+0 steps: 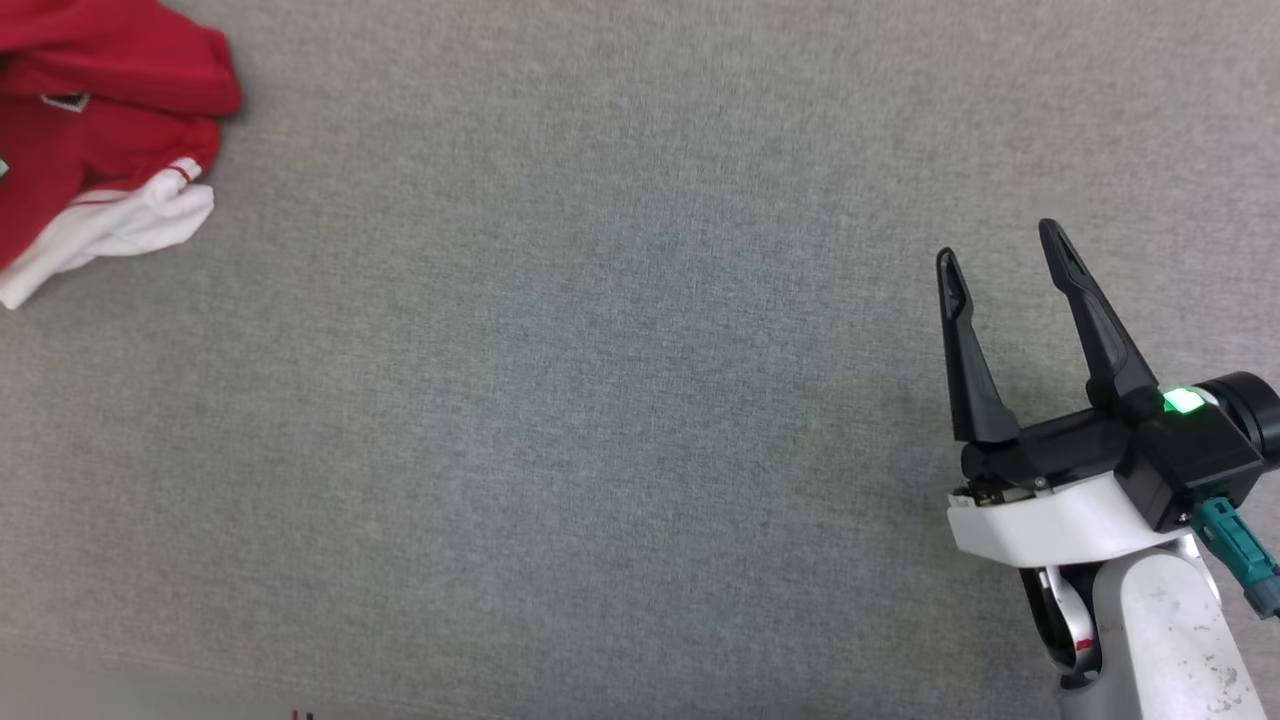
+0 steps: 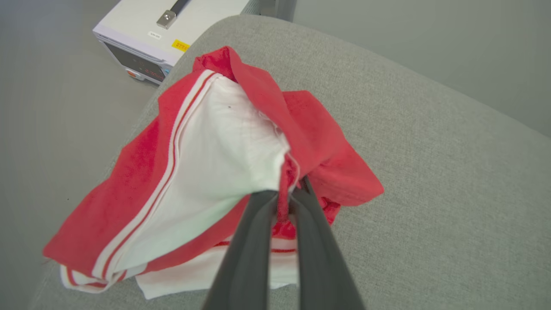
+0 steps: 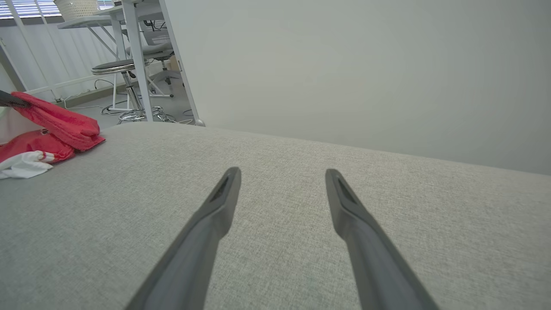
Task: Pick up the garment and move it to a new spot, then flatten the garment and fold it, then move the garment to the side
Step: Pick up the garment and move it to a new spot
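The garment (image 1: 95, 150) is a crumpled red jersey with white sleeves and red-white striped trim, bunched at the far left of the grey fabric surface (image 1: 600, 400). In the left wrist view the garment (image 2: 206, 159) is pulled up into a peak, and my left gripper (image 2: 287, 193) is shut on a fold of its red and white cloth. My right gripper (image 1: 1000, 245) hovers open over bare fabric at the right, far from the garment. The right wrist view shows that gripper (image 3: 282, 174) with nothing between its fingers, and the garment (image 3: 51, 129) lies at the left edge.
A white box-shaped device (image 2: 159, 38) with a dark display sits on the floor beyond the surface's rounded corner. A stool (image 3: 125, 86) and white table legs (image 3: 137, 56) stand beyond the far left edge. A plain wall (image 3: 344, 64) rises behind the surface.
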Controlling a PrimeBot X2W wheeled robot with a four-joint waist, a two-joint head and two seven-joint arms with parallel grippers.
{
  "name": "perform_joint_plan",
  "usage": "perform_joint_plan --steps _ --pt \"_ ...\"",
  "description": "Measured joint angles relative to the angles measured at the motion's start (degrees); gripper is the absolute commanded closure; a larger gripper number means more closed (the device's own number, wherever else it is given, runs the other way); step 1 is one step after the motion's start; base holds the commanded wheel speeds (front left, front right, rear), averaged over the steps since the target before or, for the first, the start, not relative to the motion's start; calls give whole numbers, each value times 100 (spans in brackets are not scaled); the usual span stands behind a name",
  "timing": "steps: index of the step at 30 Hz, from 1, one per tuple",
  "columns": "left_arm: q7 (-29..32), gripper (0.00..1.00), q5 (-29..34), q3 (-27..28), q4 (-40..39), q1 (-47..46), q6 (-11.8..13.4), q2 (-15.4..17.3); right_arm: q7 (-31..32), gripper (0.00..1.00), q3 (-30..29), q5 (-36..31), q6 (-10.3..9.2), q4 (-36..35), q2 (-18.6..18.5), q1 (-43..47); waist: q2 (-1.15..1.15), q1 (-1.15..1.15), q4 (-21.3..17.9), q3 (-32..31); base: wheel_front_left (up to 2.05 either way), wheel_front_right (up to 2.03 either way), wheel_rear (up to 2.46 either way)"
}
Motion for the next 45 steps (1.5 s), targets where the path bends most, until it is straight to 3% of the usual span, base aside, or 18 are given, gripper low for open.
perform_joint_plan --steps 12,16,20,29,33,41,45 --pt "-1358 100 630 -377 -992 -243 0 391 -105 0 -221 606 0 457 2 150 0 -1 -67 -1102 0 0 0" --pt "-1896 100 1081 -493 -1660 -546 1 477 -121 0 -283 784 0 454 2 244 0 -1 -137 -1450 0 0 0" --pt "-1933 100 1140 -566 -2221 -826 29 377 -122 0 -463 981 0 500 2 376 0 -1 -257 -1738 0 0 0" --pt "-1483 100 1232 -951 -2704 -1042 212 -271 -123 0 -538 1255 0 542 3 390 0 -1 -857 -2016 0 0 0" --pt "-1451 100 1229 -1121 -2728 -1119 255 -720 -123 0 -587 1345 0 537 5 381 0 -1 -1220 -2051 0 0 0" --pt "-2219 100 1294 -1434 -2515 -1425 152 -1893 -129 0 -704 1427 0 503 1 371 0 -1 -1912 -2002 0 0 0" --pt "-2532 100 1266 -1630 -2349 -1336 67 -2103 -129 0 -748 1427 0 480 -1 371 0 -1 -2126 -1944 0 0 0"
